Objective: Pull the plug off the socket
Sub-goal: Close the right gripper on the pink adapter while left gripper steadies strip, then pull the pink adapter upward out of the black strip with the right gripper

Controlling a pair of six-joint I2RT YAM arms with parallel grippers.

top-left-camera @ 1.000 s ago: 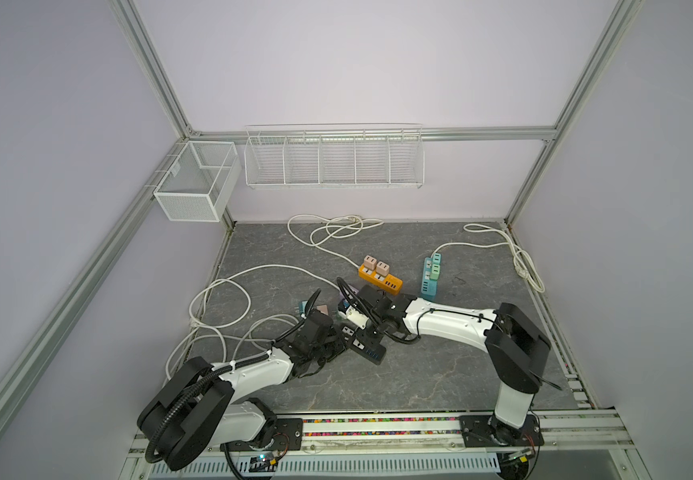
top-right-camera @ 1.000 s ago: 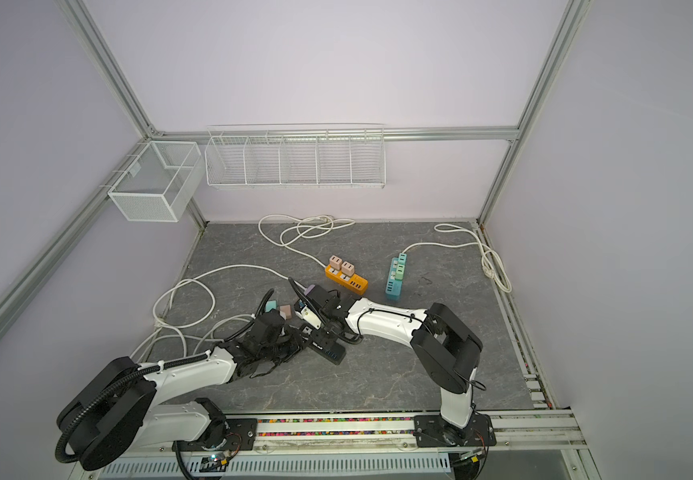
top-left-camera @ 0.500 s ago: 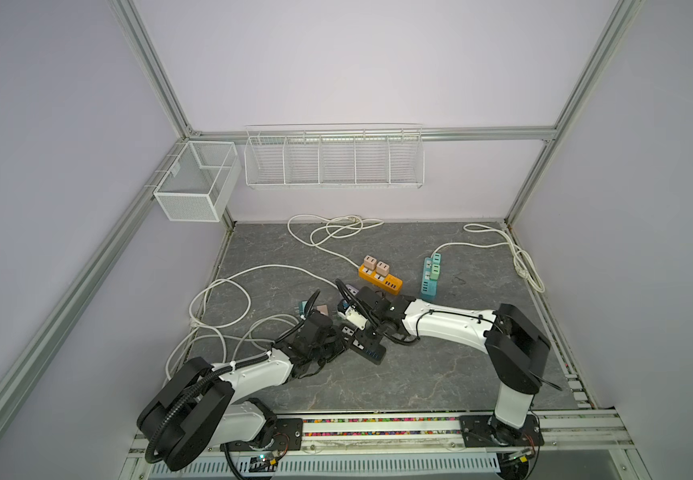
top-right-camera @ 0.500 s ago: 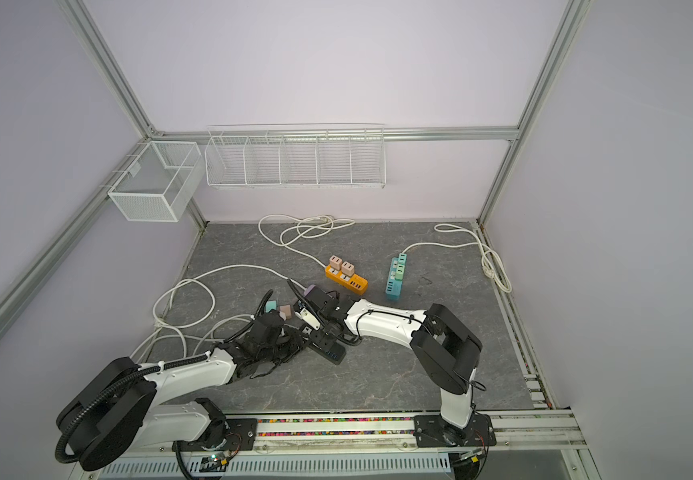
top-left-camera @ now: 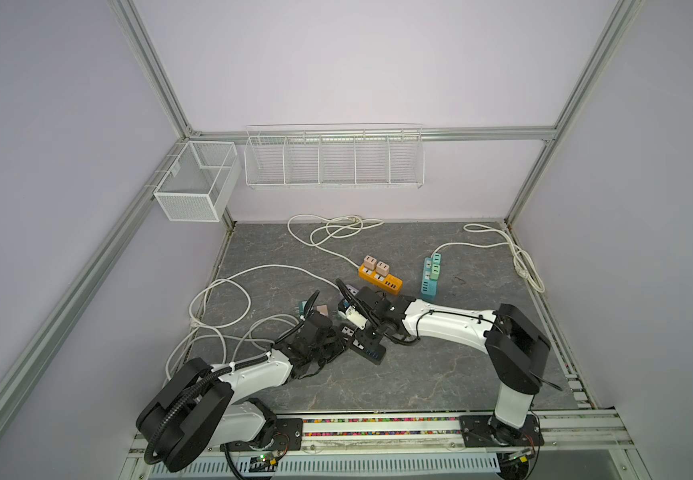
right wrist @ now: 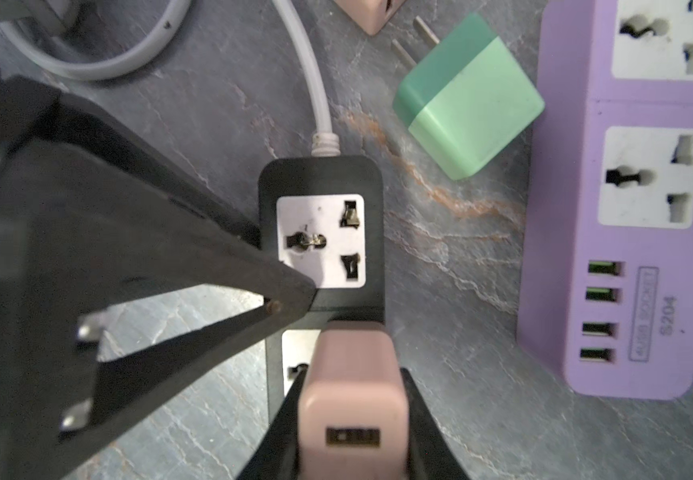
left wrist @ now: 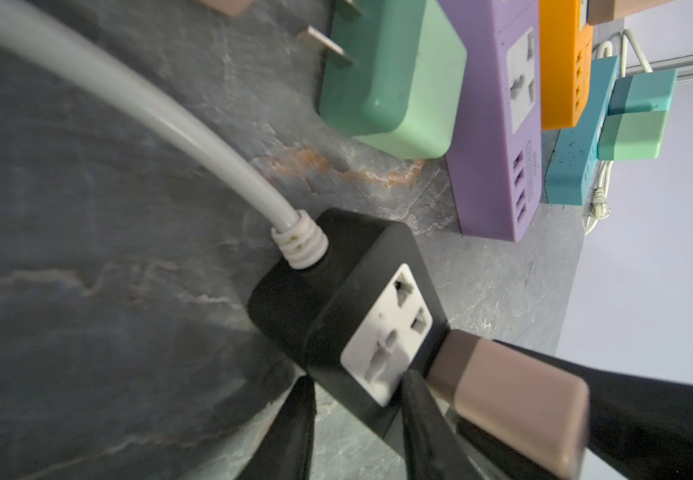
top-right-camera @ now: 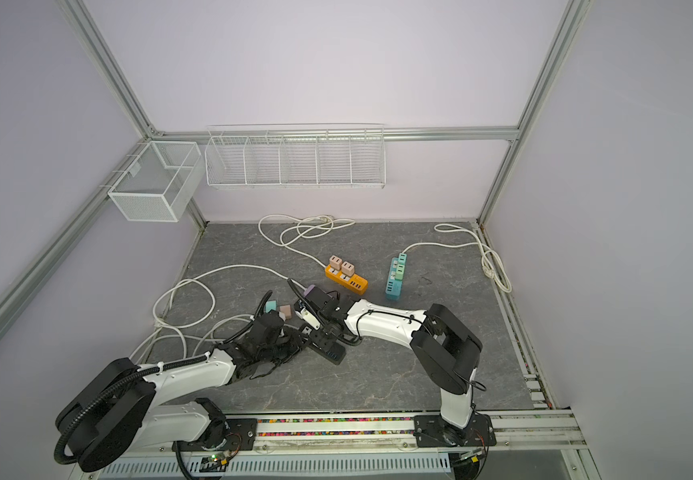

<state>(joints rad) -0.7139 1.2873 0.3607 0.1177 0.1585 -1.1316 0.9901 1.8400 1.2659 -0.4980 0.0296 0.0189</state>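
On grey slab (top-left-camera: 440, 382), strip (top-left-camera: 372, 353) lying 10-to-4. From 3, right gripper (right wrist: 353, 372) pinching plug (right wrist: 353, 399); left gripper (right wrist: 291, 301) at 8, pinch unclear.

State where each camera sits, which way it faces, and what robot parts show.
Top views: high behind the robot, looking down on the table; left arm and right arm show.
Left wrist: low, facing along the black power strip; left gripper shows.
Right wrist: above the strip, looking down; right gripper clamps the pink plug.
Shared by wrist views: the green plug.
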